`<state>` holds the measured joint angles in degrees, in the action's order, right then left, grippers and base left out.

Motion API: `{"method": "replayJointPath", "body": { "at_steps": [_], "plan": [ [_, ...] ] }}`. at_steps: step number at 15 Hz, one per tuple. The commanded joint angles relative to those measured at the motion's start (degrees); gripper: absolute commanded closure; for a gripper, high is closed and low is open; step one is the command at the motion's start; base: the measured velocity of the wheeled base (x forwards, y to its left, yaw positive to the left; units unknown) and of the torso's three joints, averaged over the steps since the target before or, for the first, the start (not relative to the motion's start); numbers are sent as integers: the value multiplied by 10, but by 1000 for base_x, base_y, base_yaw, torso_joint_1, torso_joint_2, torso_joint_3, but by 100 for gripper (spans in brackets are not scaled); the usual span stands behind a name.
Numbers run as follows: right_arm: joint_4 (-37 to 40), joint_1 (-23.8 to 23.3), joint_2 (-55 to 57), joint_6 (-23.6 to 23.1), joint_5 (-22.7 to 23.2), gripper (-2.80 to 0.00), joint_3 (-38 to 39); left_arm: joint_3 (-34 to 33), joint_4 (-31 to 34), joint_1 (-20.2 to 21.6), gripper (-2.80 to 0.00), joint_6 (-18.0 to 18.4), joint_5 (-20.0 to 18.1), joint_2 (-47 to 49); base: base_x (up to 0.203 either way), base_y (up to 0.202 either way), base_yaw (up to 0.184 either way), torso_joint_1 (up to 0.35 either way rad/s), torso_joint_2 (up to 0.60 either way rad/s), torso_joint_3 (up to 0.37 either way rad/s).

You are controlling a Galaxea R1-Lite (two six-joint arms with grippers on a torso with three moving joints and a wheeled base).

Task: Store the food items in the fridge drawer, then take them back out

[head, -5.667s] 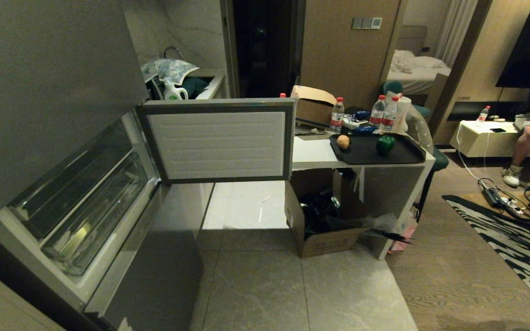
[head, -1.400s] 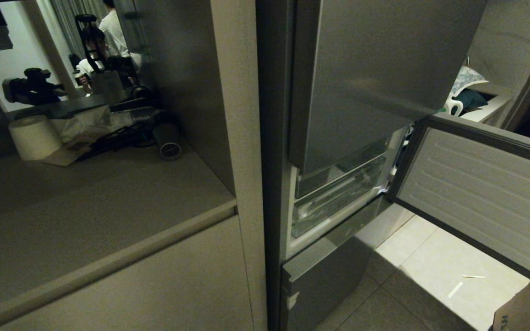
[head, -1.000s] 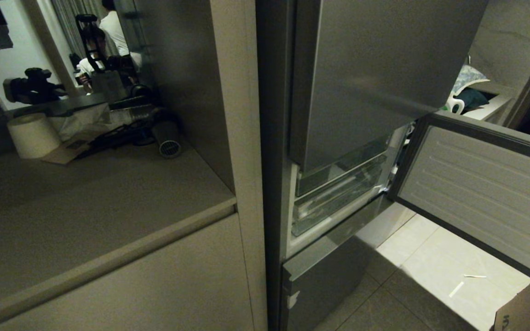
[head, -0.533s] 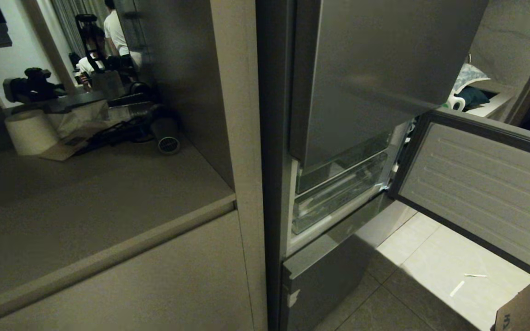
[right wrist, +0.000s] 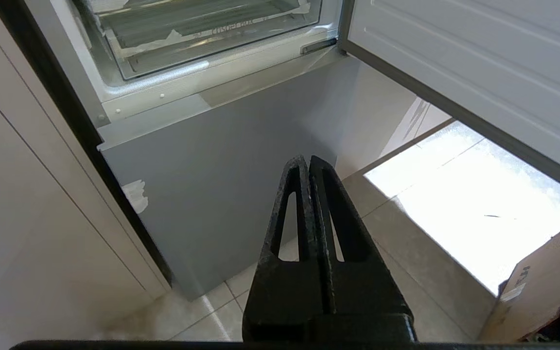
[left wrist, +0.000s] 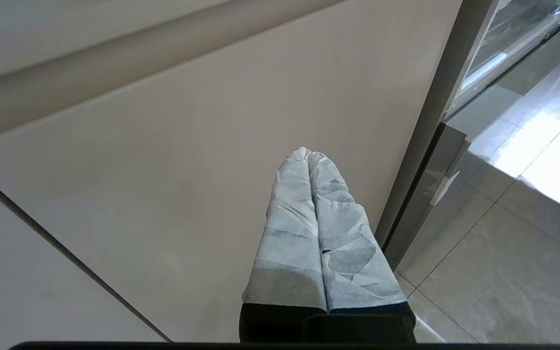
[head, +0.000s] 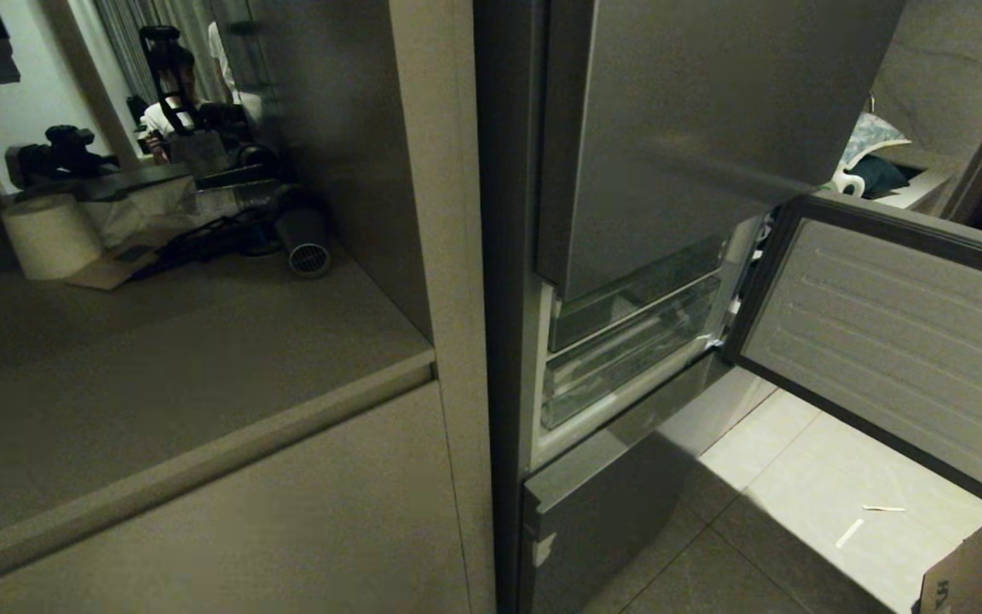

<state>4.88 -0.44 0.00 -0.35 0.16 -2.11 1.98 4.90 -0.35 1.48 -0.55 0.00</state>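
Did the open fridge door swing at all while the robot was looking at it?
No. The open door keeps its angle to the fridge drawer; the whole picture drifted together, so the camera moved.

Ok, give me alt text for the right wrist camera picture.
The shut, empty right gripper points at a grey lower fridge panel above a tiled floor. Above it sits the clear fridge drawer, beside the open fridge door; a cardboard box stands at the edge.

A home kitchen: a grey steel fridge (head: 696, 145) with one door open stands right of a beige counter (head: 158, 358), on floor tiles (head: 806, 477).
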Motion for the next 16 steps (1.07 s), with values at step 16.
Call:
{"method": "replayJointPath", "body": {
  "at_steps": [16],
  "plan": [
    [0,0,0,0,0,0,0,0,0,0,0,-2,6,1,0,0,0,-127,287,155]
  ]
}}
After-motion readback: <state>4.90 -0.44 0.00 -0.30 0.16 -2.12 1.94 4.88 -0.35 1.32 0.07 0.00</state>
